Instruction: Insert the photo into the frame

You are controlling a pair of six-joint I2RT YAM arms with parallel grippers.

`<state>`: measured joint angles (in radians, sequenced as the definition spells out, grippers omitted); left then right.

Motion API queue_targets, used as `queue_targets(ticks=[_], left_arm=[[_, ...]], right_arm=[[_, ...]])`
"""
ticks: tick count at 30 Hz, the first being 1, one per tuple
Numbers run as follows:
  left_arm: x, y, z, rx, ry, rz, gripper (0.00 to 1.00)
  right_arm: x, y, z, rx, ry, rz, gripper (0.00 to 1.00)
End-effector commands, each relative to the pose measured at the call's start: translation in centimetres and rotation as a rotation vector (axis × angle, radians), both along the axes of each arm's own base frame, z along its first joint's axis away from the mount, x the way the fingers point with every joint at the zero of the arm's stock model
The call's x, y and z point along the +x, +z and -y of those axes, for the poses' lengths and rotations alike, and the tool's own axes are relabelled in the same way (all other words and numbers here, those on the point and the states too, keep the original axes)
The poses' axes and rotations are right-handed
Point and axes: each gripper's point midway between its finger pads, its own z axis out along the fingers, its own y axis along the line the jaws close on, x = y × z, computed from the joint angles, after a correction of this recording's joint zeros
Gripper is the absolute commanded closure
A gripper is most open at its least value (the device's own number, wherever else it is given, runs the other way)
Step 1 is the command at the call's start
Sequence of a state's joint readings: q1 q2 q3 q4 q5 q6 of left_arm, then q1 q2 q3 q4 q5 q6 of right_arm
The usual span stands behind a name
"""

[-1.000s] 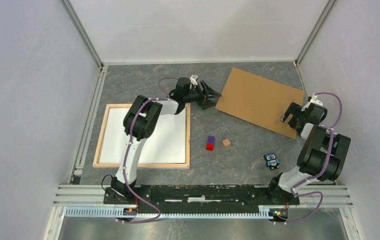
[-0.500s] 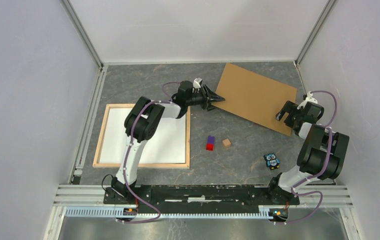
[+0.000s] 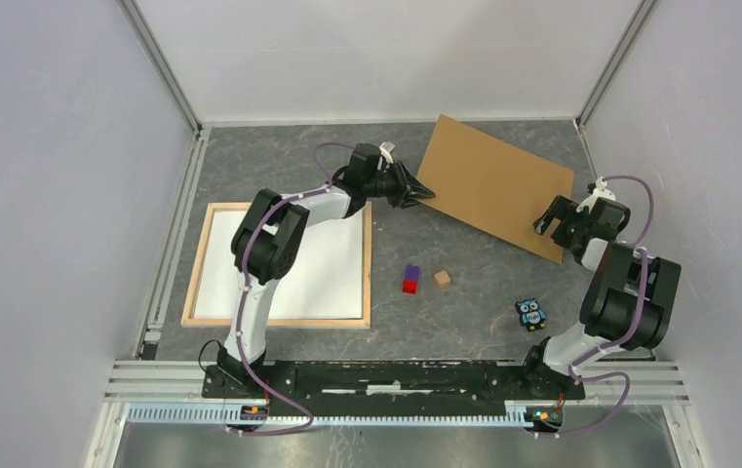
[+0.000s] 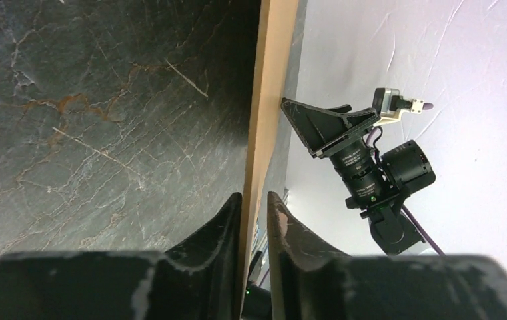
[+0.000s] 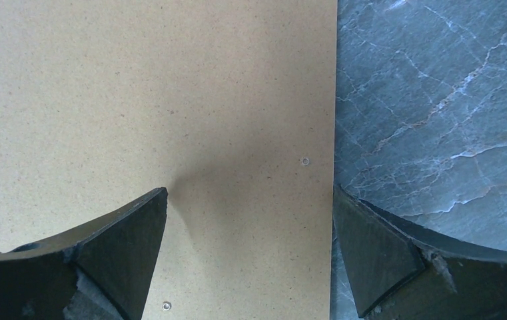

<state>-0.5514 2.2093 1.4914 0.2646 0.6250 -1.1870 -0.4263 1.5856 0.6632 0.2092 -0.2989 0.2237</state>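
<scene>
**Grey marbled table with two arms, one frame, one board**

On the table (image 3: 464,312), one frame (image 3: 367,263) lies flat at left, enclosing a white panel (image 3: 289,268). One brown board (image 3: 493,185) lies far right. The left gripper (image 3: 429,192) is closing on the board's edge. The right gripper (image 3: 554,232) gapes wide over its right corner. Three small items lie between: a red-purple block (image 3: 410,279), a wooden cube (image 3: 442,279) and an owl (image 3: 531,313).

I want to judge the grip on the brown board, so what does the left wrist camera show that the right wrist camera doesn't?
Only the left wrist view: the brown board edge-on, the left fingers either side of it with a gap still showing at one face, and the right fingers out beyond at its far side. Only the right wrist view: the board's flat face with two tiny rings, and the right fingers spread wide, one over the board, one just past its edge. Both: the board and the grey marbled table.
</scene>
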Motion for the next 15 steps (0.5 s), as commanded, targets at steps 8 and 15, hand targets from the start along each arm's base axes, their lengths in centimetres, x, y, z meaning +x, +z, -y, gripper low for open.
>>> queue_targets(ticks=[8, 15], left_arm=[[1.0, 7.8, -2.0, 0.035, 0.046, 0.238, 0.98], [-0.2, 10.2, -5.5, 0.213, 0.094, 0.239, 0.98]], right_arm=[[-0.9, -0.5, -1.4, 0.032, 0.026, -0.026, 0.02], [-0.8, -0.7, -1.7, 0.047, 0.032, -0.022, 0.02]])
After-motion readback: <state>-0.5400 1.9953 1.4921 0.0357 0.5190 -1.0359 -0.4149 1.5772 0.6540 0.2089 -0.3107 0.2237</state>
